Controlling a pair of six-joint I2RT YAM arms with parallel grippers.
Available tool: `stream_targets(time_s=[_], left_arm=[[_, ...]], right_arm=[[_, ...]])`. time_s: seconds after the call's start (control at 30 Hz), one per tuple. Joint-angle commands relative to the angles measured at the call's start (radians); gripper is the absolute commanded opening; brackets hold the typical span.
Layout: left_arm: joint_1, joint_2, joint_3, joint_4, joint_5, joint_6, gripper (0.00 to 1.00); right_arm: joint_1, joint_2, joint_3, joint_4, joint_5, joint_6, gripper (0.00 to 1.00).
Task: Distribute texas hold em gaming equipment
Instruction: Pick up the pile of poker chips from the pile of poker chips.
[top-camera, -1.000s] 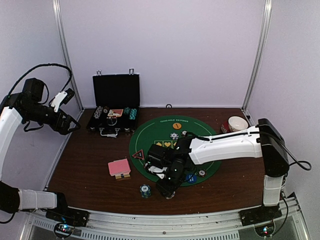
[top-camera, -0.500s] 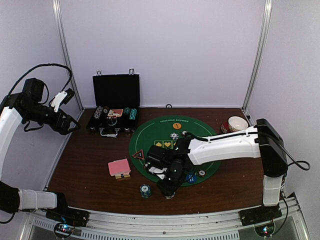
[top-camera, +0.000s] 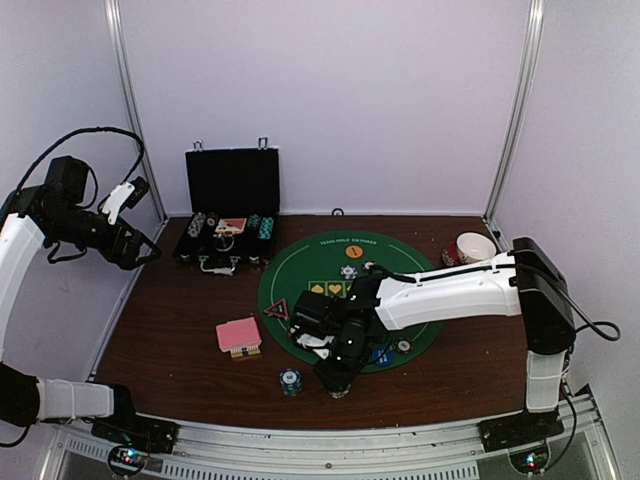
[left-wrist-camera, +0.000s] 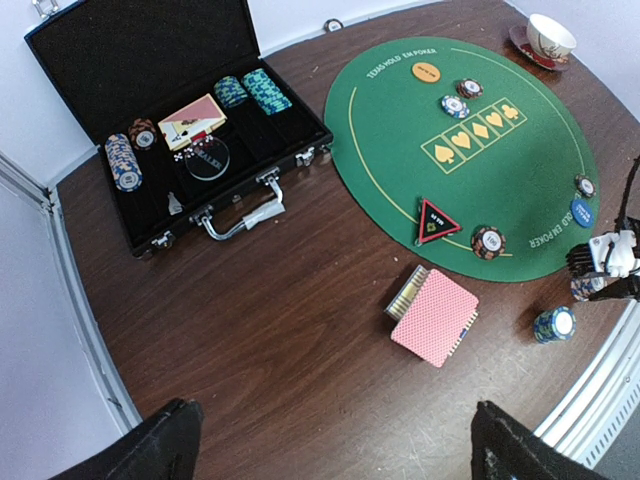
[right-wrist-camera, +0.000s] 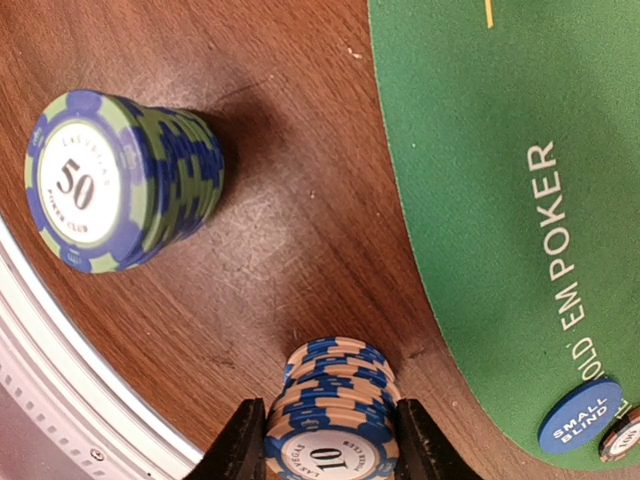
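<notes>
My right gripper (top-camera: 335, 381) is shut on a stack of blue-and-cream "10" chips (right-wrist-camera: 335, 415). The stack's base is at the wooden table, just off the near edge of the green poker mat (top-camera: 330, 270). A teal-and-blue "50" chip stack (right-wrist-camera: 110, 180) stands to its left on the wood; it also shows in the top view (top-camera: 290, 381). The blue small-blind disc (right-wrist-camera: 580, 415) lies on the mat edge. The pink-backed card deck (left-wrist-camera: 435, 317), red-edged triangle (left-wrist-camera: 437, 220) and orange disc (left-wrist-camera: 426, 72) lie apart. My left gripper (left-wrist-camera: 335, 450) is open and empty, raised at the far left.
The open black case (left-wrist-camera: 190, 150) with more chips and cards sits at the back left. A red-and-white bowl (top-camera: 475, 246) stands at the back right. Single chips lie on the mat. The table's metal front rail (right-wrist-camera: 60, 400) is close to the right gripper.
My right gripper with the chip stack has edged slightly toward the near edge of the table. The left arm has not moved.
</notes>
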Motion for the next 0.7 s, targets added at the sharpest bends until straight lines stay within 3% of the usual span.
stream_targets(time_s=[0.0,0.23,0.43,0.67], left_arm=[[0.006,-0.012,0.002,-0.002,0.003,0.010,0.97],[0.005,-0.010,0.003,-0.003,0.005,0.009,0.97],[0.005,-0.013,0.002,-0.002,0.004,0.009,0.98],[0.006,-0.016,0.003,-0.003,0.002,0.013,0.97]], right_arm=[[0.010,0.019,0.018,-0.023,0.035,-0.008,0.39],[0.017,0.021,0.022,-0.025,0.040,-0.013,0.37],[0.021,0.001,0.043,-0.037,0.074,-0.015,0.12],[0.003,-0.025,0.157,-0.100,0.104,-0.019,0.05]])
